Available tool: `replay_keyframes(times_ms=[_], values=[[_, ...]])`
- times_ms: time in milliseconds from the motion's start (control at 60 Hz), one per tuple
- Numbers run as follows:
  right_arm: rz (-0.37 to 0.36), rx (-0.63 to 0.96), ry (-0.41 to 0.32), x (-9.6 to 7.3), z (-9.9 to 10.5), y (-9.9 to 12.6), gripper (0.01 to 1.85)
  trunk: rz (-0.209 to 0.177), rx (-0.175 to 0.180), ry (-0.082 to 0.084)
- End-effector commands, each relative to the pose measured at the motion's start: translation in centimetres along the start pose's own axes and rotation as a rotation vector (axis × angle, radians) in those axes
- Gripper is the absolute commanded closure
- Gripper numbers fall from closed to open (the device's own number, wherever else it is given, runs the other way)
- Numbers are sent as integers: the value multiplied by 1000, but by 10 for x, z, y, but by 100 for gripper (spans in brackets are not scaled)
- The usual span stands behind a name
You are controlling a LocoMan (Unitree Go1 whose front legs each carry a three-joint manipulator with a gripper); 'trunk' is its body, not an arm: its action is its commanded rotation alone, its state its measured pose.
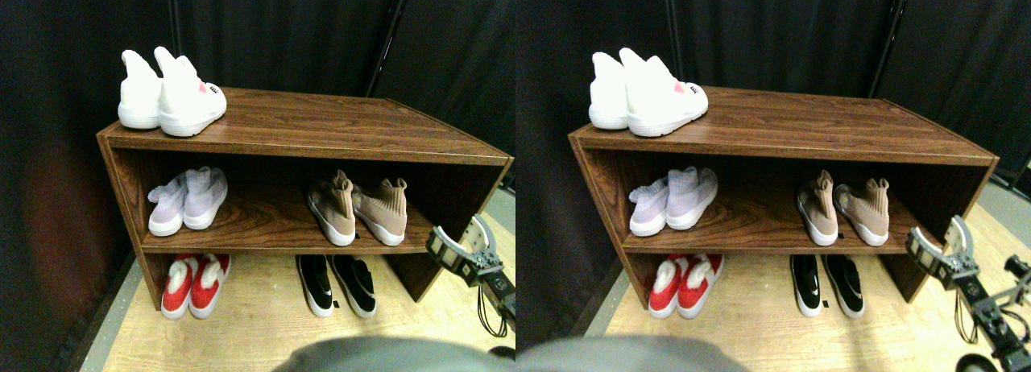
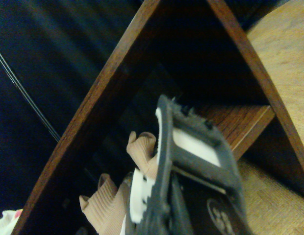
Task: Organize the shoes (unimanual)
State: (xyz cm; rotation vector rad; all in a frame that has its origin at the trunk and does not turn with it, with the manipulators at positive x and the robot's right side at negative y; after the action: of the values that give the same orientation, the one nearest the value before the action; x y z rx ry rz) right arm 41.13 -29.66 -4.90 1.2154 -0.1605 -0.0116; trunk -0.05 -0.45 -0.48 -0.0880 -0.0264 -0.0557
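Tan shoes stand toes-forward, slightly splayed.

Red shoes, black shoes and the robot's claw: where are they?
red shoes point(image 1: 196, 284), stereo pair view, right shoe's red upper.
black shoes point(image 1: 316, 285), stereo pair view, left shoe's top.
right gripper point(image 1: 463, 247), stereo pair view, between its jaws.

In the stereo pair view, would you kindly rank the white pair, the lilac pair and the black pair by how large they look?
1. White pair on the rack's top: clearly largest.
2. Lilac pair on the middle shelf and black pair on the floor: these look about alike, and their differing distance from the camera leaves the order unsure.
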Motion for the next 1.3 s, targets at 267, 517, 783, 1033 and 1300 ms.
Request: replay_keyframes(times_ms=[267,517,783,1033,1300], values=[[12,-16,-106,46,16,-8,180,17,-20,-6],[-75,35,-155,74,5,-34,180,32,-22,-8],[-154,56,-171,85,-20,-55,180,64,-40,-8],[-188,105,-153,86,-32,-58,180,77,-49,-7],[-185,137,-115,84,-43,-52,180,83,-61,-3]])
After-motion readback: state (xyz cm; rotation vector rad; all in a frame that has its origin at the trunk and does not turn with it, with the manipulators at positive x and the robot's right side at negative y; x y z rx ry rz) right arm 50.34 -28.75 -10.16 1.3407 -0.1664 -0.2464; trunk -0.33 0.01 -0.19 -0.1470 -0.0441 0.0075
